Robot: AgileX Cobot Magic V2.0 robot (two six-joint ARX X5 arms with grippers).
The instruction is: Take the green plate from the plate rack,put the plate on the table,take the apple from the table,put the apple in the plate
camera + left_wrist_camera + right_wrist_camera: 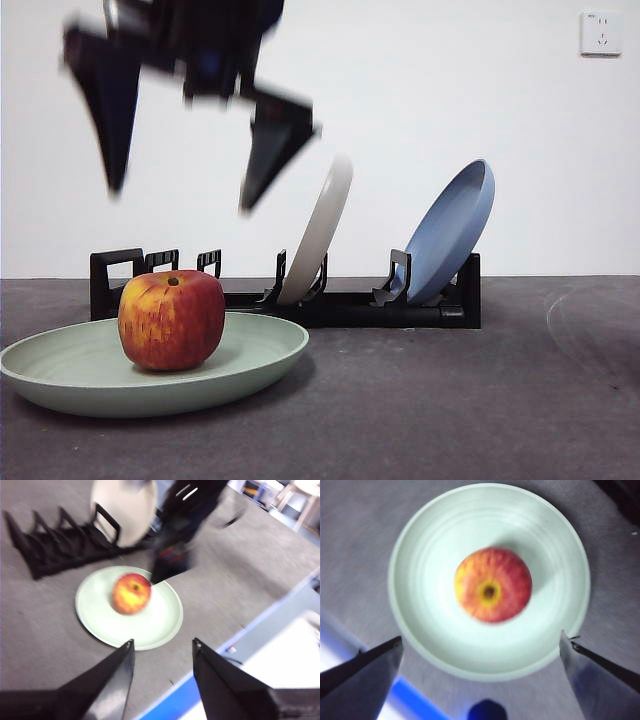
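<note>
- Fingers of the right gripper (180, 200) hang spread wide and empty above the red, yellow-streaked apple (171, 319), well clear of it; the right wrist view looks straight down on the apple's stem end between them.
- Fingers of the left gripper (162, 650) are parted too, holding nothing, off to one side near the bench edge with the plate beyond their tips.
- No brand or writing can be read anywhere; a white wall socket (600, 33) sits high on the plain white wall.
- The bench (450, 400) is a flat, dark grey, matte surface, slightly scuffed.
- Below the right fingers, the large round pale sage-green plate (255, 360) lies flat on the bench, the apple resting upright near its middle.
- Behind it the long low black plastic rack (340, 305) holds a cream-white plate (322, 225) and a blue plate (455, 225), both leaning in their slots.
</note>
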